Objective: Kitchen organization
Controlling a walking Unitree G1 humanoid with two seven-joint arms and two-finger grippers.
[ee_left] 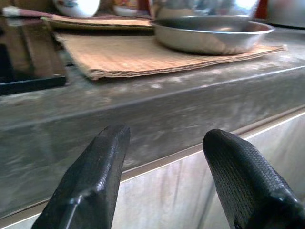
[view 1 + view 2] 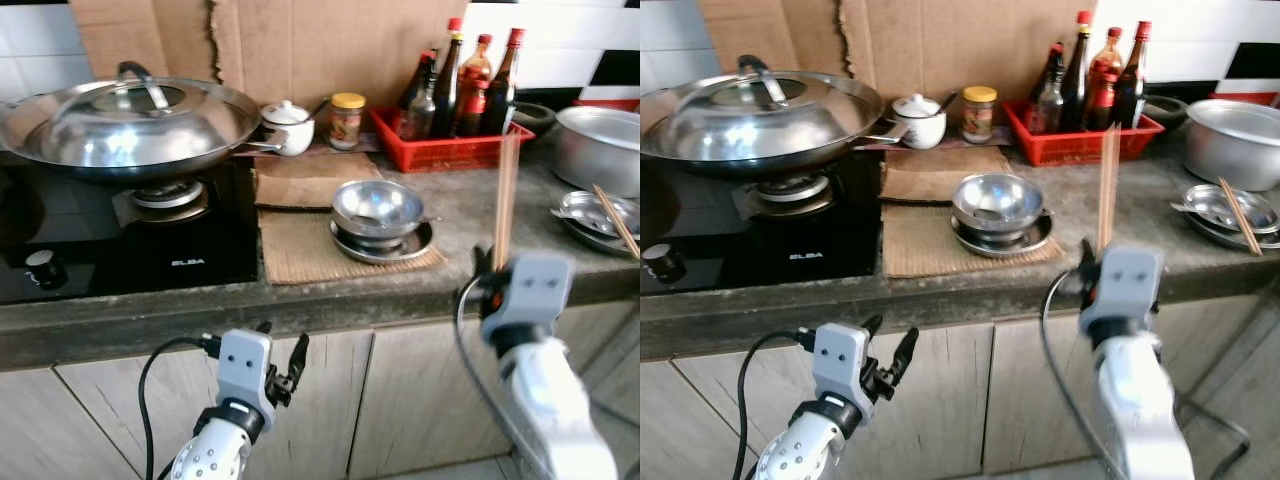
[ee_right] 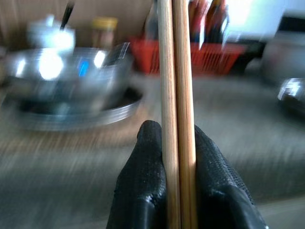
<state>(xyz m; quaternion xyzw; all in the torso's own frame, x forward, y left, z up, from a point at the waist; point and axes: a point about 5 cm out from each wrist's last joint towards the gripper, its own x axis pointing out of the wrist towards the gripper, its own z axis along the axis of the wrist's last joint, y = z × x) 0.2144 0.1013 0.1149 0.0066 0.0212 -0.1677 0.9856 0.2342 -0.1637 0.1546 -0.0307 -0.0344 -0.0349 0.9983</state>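
over the grey counter [image 2: 470,215], right end effector [image 3: 178,157] clamps chopsticks [image 2: 506,200] upright; left end effector [image 1: 164,152] gapes below.

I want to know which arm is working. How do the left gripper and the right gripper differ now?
The right gripper is shut on a pair of chopsticks, held upright; the left gripper is open and holds nothing. The right one is raised at the counter edge; the left one sits lower, before the cabinet doors. Both have black fingers.

Wok [image 2: 130,130] on stove [image 2: 120,235]; bowl [image 2: 378,208] right; bottles [image 2: 462,85] behind.
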